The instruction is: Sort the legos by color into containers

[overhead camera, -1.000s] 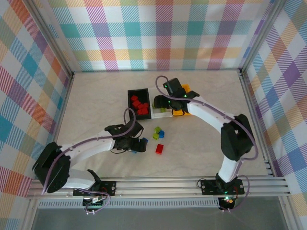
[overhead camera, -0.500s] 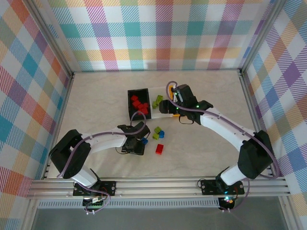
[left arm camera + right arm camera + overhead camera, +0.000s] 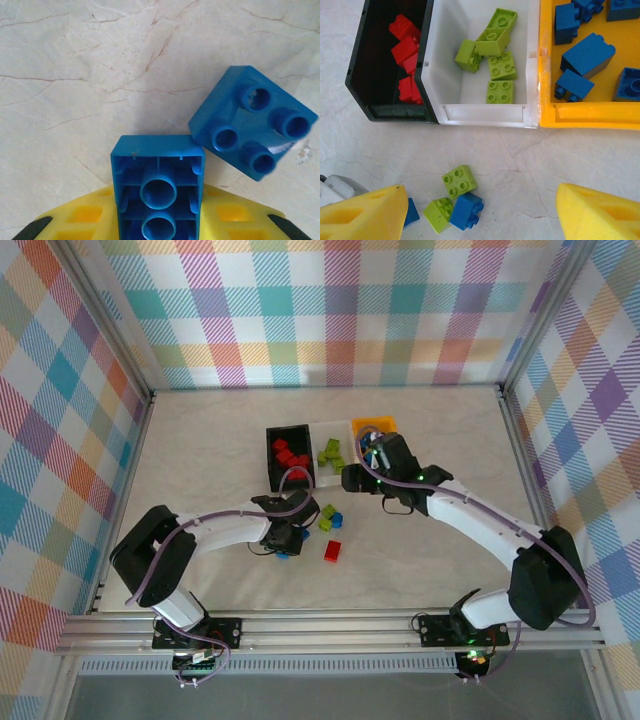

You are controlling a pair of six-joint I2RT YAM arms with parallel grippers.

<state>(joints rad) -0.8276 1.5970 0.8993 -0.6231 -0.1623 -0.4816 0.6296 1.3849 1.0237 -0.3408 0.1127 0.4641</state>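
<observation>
Blue brick point(image 3: 158, 170) sits clamped in the left hand point(image 3: 158, 216) — underside showing.

In the left wrist view the blue brick point(image 3: 158, 187) between the yellow pads point(image 3: 82, 215) ran off the bottom edge at 6 o'clock, its lower end unseen. In the right wrist view the yellow bin point(image 3: 590, 115) was cut at 12 and 3 o'clock, the black bin point(image 3: 395, 114) at 12. A blue scrap point(image 3: 411, 212) at 7 o'clock lay half hidden behind another pad point(image 3: 365, 215).

Legos point(image 3: 500, 67) fill three bins point(image 3: 485, 114); others lie loose.
</observation>
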